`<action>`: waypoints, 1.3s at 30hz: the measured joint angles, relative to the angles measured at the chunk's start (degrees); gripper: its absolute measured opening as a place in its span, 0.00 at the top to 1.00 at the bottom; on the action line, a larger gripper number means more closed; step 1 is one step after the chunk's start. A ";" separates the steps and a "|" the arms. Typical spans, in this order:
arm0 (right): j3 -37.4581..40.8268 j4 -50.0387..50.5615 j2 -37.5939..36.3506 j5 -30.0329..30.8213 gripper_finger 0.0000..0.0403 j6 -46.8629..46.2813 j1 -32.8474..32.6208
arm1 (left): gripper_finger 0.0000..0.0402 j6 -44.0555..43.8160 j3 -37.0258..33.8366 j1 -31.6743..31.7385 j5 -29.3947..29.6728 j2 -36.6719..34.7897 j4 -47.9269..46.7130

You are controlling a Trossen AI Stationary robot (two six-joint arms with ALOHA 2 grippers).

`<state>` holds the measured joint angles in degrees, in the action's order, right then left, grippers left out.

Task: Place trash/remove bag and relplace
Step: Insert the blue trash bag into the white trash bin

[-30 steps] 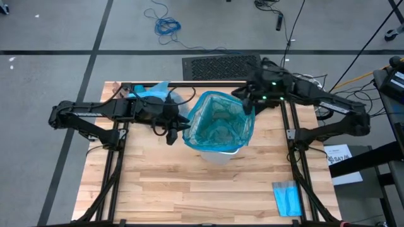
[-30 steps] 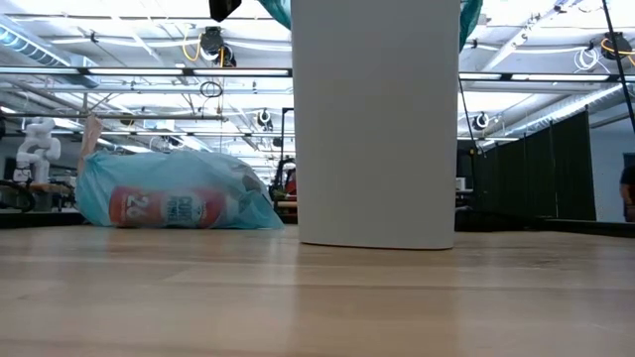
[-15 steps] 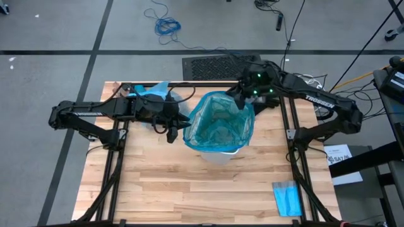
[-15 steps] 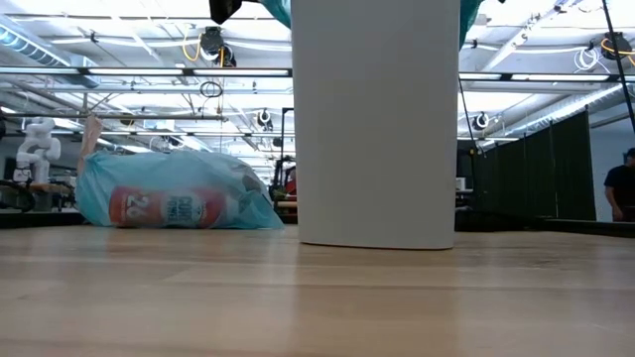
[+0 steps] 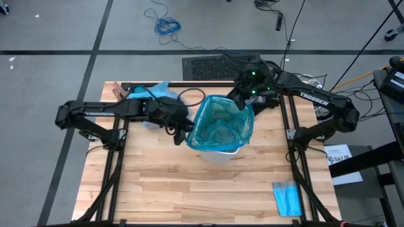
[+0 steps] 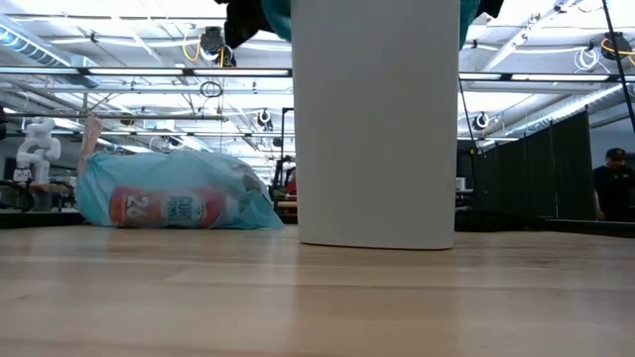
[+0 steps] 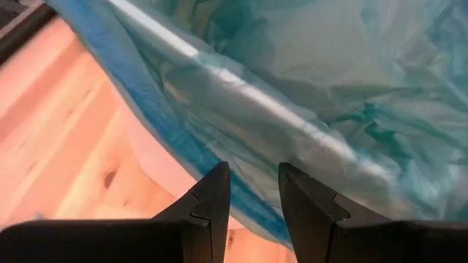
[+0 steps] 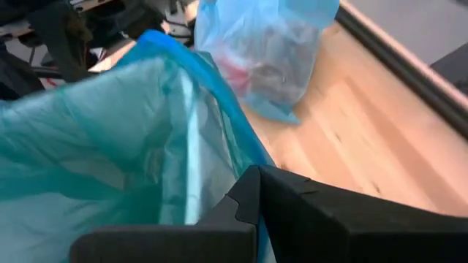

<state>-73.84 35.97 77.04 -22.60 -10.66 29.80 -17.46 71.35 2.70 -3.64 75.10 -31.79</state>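
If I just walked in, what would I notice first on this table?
First, the white bin in the middle of the table, lined with a teal bag. The left gripper is at the bag's left edge and the right gripper pinches its far right rim. Behind, at the table's far left, lies a light-blue bag stuffed with trash.

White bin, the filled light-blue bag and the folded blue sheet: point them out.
White bin [image 6: 377,129]: low view, front wall.
Filled light-blue bag [image 6: 174,193]: low view, bulging side.
Folded blue sheet [image 5: 287,198]: high view, its middle.
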 joint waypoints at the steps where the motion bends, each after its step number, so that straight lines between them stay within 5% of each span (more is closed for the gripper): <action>1: 0.27 0.06 0.22 -0.33 1.00 0.00 0.02 | 0.72 0.01 0.00 0.00 -0.49 0.44 -0.02; 13: 3.27 -0.43 -0.03 -1.12 1.00 -1.09 0.28 | 0.72 -0.02 0.00 -0.03 -2.56 1.00 1.47; 18: 3.17 -4.77 -3.78 2.89 1.00 -2.14 0.35 | 0.72 -0.21 0.00 -0.02 -2.62 1.00 1.42; 26: 3.19 2.75 -10.86 9.35 1.00 -2.16 0.15 | 0.72 -0.14 0.00 -0.02 -2.78 1.00 1.36; 39: 4.74 9.01 -24.18 19.08 1.00 -8.82 -16.15 | 0.72 0.35 0.00 -0.02 -2.80 0.95 1.33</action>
<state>-69.11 44.98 52.86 -3.52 -19.48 13.66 -17.11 71.35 2.68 -6.44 76.05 -30.46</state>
